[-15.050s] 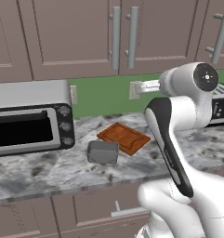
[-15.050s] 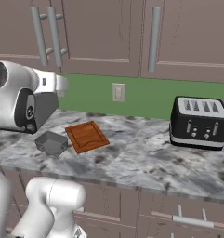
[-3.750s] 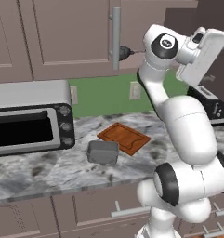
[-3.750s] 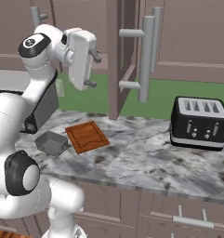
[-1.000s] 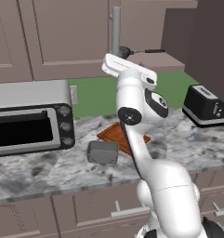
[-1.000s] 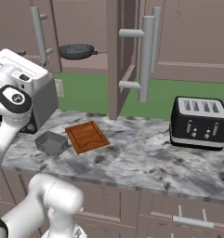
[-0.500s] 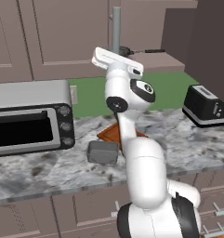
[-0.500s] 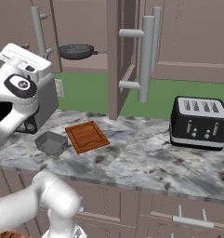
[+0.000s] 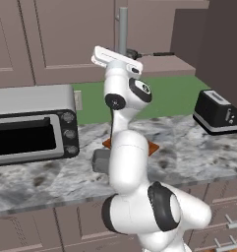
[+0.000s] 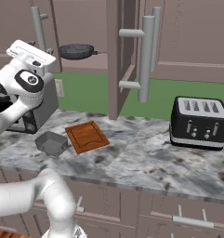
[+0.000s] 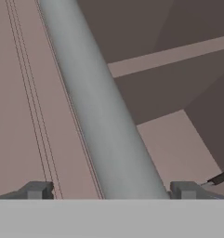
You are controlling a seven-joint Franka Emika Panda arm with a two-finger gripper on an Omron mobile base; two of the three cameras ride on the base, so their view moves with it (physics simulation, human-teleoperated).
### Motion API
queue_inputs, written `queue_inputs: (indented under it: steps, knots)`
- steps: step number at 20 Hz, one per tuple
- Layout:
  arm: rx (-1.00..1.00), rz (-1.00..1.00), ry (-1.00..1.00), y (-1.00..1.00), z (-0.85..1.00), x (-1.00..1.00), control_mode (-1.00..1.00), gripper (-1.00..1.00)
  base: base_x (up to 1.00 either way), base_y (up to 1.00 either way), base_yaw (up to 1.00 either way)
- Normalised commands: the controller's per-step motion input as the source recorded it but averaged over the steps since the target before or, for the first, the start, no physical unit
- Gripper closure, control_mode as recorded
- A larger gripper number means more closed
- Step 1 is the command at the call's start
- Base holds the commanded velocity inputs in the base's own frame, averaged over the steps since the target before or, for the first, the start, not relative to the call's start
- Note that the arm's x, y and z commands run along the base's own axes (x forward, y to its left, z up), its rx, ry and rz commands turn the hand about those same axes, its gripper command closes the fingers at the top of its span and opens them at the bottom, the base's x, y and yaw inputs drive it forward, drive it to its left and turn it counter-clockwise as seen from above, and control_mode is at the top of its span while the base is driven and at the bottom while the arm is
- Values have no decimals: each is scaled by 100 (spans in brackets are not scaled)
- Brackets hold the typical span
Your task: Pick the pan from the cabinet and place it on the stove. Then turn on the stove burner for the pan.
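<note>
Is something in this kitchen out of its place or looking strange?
Nothing is spilled or damaged. The cabinet door stands open, with the pan on its shelf. The small grey tin sits loose beside the wooden board.

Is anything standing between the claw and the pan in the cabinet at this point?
Yes. In the hand view the claw is open with a silver door handle running between its fingertips. The pan sits on the cabinet shelf beyond that handle.

The pincer point(image 11: 111, 190) stood spread astride a silver bar handle point(image 11: 97, 107), which blocked straight travel. At 2 o'clock the cabinet point(image 10: 114, 56) gaped open, its shelf point(image 10: 81, 64) bare beside the pan point(image 10: 76, 50). The swung door point(image 10: 134, 46) walled the right side.
</note>
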Motion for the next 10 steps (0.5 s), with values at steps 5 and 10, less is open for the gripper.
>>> queue_inputs:
  steps: [5, 10]
  knots:
    - [0, 1, 0, 0, 0, 31, -100, -100, 0, 0, 0]
    - [0, 4, 0, 10, 0, 28, -100, 100, 0, 0, 0]
